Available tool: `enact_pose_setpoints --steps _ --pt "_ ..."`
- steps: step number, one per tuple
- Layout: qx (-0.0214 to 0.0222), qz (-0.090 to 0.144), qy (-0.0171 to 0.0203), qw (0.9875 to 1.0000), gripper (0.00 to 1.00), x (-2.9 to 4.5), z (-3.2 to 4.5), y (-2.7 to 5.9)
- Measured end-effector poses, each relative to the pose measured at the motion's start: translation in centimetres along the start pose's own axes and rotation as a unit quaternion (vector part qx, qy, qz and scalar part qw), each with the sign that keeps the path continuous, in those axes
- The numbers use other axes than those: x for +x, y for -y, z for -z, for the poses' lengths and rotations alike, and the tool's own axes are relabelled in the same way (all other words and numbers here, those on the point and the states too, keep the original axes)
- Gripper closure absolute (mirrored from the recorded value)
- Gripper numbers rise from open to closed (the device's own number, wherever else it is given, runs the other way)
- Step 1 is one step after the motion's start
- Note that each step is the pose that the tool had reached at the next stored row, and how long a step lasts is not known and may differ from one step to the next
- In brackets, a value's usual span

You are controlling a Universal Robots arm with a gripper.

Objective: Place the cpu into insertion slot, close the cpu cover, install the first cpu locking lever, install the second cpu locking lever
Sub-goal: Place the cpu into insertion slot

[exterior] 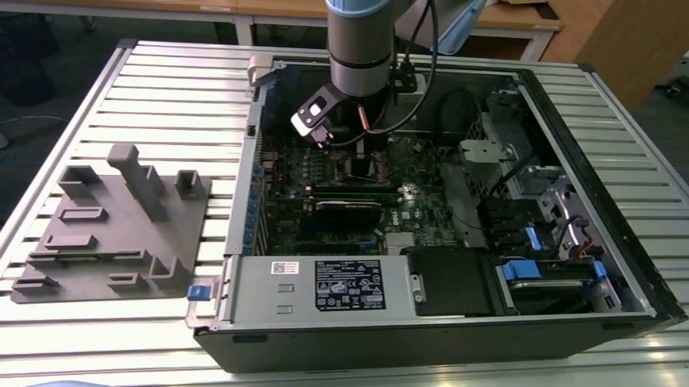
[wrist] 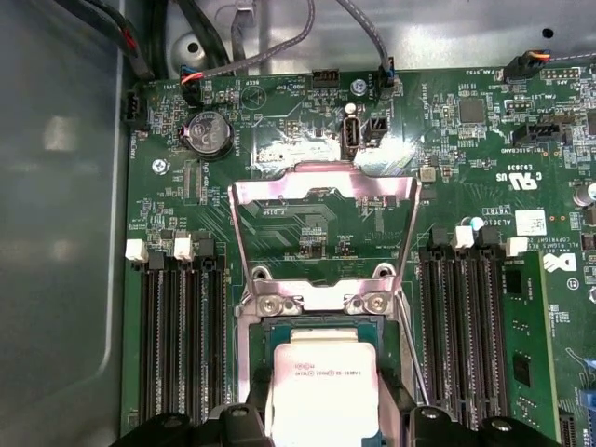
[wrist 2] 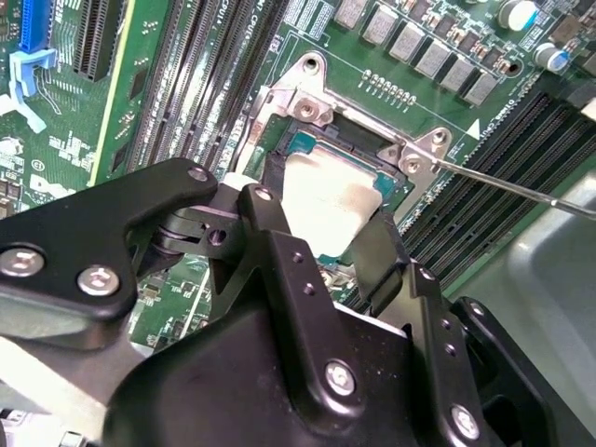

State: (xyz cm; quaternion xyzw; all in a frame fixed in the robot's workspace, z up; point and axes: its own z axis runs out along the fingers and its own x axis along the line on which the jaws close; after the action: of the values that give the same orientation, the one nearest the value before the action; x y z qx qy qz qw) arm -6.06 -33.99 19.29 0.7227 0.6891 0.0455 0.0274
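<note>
Alignment counted: the gripper [wrist 2: 321, 223] clasped the chip [wrist 2: 333, 194] by two opposite edges over the socket [wrist 2: 312, 142], with the cover [wrist: 321, 186] tipped open. The chip needed lowering flat, corners matched, unforced.

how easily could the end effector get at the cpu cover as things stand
Probably easily. The cpu cover is swung open at the socket's hinge side with nothing lying over it, and the end effector is close by, down at the cpu.

The cpu [wrist: 321, 386] sits over the socket [wrist: 279, 328], within the gripper [wrist: 323, 410]; the cpu cover [wrist: 323, 186] (open) alongside.
</note>
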Motion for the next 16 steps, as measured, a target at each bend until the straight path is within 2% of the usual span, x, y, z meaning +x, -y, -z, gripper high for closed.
enact_pose_setpoints --steps 3,4,7,14,16 --pt "-0.0002 0.0 -0.0004 1.0 0.46 0.01 -0.03 0.01" --pt "-0.0002 0.0 -0.0003 1.0 0.4 0.01 -0.02 0.01" --pt "0.0 0.0 0.0 1.0 0.4 0.0 0.13 -0.01" --pt "0.0 0.0 0.0 1.0 0.4 0.04 1.62 -0.16" --pt "0.0 0.0 -0.0001 1.0 0.4 0.05 1.64 -0.17"
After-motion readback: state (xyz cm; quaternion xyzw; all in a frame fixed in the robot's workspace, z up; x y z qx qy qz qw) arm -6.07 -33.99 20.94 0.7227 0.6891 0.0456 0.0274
